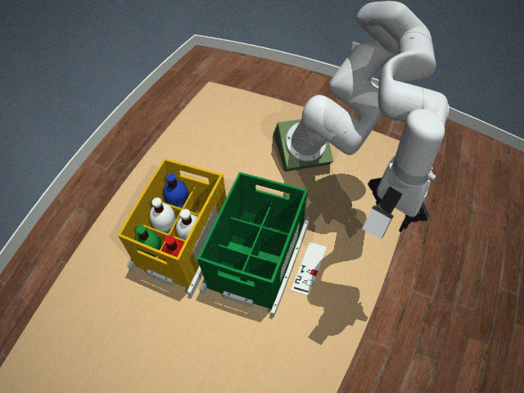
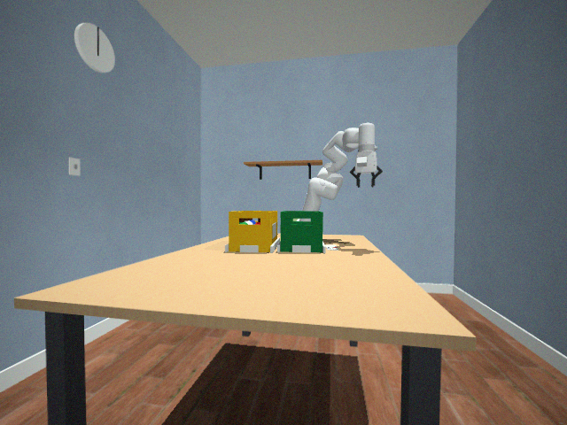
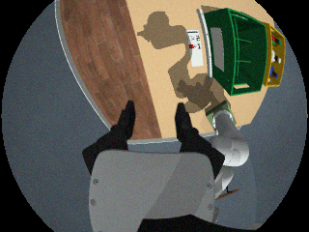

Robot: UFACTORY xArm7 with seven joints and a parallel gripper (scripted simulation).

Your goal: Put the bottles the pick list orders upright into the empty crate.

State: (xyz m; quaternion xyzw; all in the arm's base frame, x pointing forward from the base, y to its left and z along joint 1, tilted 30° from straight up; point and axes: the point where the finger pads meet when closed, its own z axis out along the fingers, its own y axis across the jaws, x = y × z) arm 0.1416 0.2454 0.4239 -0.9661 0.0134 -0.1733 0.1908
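Observation:
A yellow crate (image 1: 171, 219) holds several upright bottles: one blue (image 1: 174, 191), two white (image 1: 160, 214) (image 1: 186, 223), one green (image 1: 146, 237) and one red (image 1: 171, 245). The green crate (image 1: 254, 237) to its right is empty, with divided cells. The pick list (image 1: 309, 267) lies on the table right of the green crate, with its black bar toward the front. It shows a red patch by a 1 and a pale patch by a 2. My gripper (image 1: 397, 206) is open and empty, pointing down high above the table's right edge. It also shows in the exterior view (image 2: 366, 181) and the wrist view (image 3: 154, 112).
The arm's base stands on a green plate (image 1: 302, 146) behind the green crate. White rails (image 1: 290, 270) run along the crates' sides. The table's right edge is well below my gripper, with wooden floor beyond. A wall shelf (image 2: 283, 163) hangs behind the arm.

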